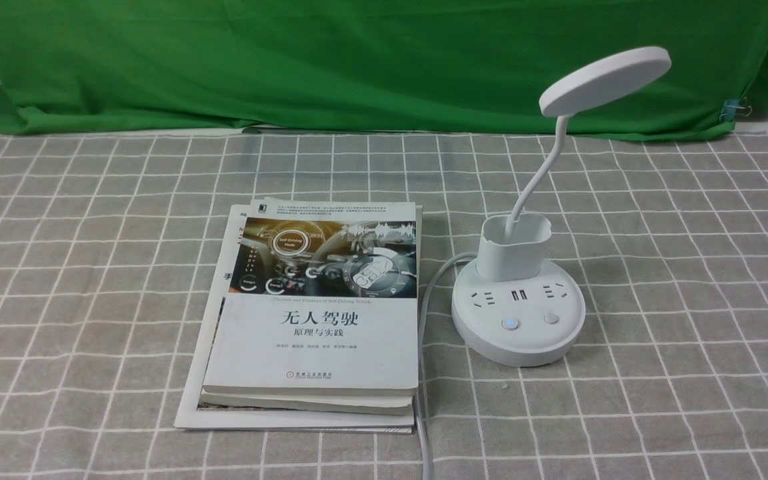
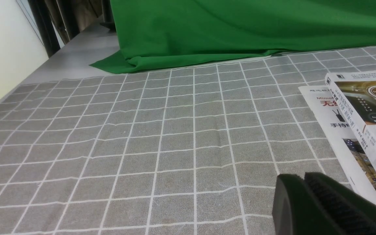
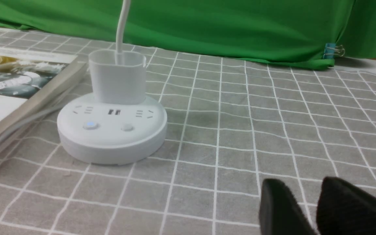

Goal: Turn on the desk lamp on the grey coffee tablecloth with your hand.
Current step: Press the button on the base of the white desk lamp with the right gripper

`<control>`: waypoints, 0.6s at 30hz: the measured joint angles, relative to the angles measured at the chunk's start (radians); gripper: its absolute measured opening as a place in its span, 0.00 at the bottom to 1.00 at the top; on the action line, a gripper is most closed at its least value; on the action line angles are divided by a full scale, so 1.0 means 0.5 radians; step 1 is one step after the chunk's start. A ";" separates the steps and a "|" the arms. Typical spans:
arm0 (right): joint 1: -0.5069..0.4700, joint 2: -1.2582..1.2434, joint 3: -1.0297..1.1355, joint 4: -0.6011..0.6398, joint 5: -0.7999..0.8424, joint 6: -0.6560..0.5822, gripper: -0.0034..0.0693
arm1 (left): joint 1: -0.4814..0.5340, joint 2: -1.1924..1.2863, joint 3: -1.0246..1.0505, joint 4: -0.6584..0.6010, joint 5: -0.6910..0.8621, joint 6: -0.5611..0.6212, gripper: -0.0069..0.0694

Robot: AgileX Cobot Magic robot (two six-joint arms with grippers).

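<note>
The white desk lamp stands on the grey coffee tablecloth, right of centre. Its disc head is tilted up on the thin neck and shows no glow. The round base carries two buttons; the left one glows faint blue, the right one is plain. Neither arm shows in the front view. In the right wrist view the lamp base lies ahead of my right gripper, which is open, empty and well apart from it. My left gripper is shut and empty over the cloth, beside the books.
A stack of books lies left of the lamp, with the lamp's white cable running between them toward the front edge. A plain green cloth hangs along the back, held by a blue clip.
</note>
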 joint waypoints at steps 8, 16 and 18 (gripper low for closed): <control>0.000 0.000 0.000 0.059 -0.071 0.074 0.38 | 0.000 0.000 0.000 0.000 0.000 0.000 0.12; 0.000 0.000 0.000 0.360 -0.551 0.790 0.38 | 0.000 0.000 0.000 -0.002 0.000 0.000 0.12; 0.000 0.000 0.000 0.367 -0.653 0.868 0.38 | 0.000 0.000 0.000 -0.002 0.000 -0.003 0.12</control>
